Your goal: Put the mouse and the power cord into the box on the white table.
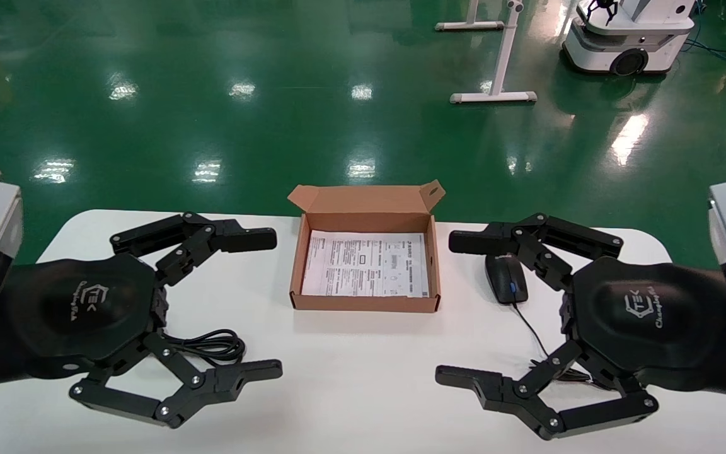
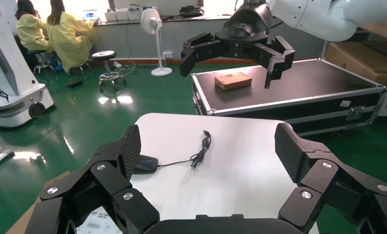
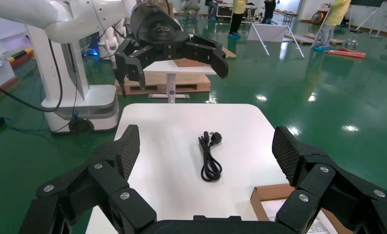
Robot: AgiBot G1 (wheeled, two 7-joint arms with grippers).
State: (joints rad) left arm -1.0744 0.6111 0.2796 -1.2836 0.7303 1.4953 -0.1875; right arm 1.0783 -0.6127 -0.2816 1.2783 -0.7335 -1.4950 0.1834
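Note:
The brown cardboard box lies open in the middle of the white table, with a white printed sheet in its bottom. To its right sits the black mouse, and its thin cable runs under my right gripper. That gripper hovers open above the table, holding nothing. The coiled black power cord lies left of the box, partly hidden by my open, empty left gripper. The left wrist view shows the mouse and its bundled cable. In the right wrist view I see the power cord and a corner of the box.
Green floor surrounds the table. A white robot base and white stand legs are far behind. Beyond the table's right end stands a black flight case with a small carton on it.

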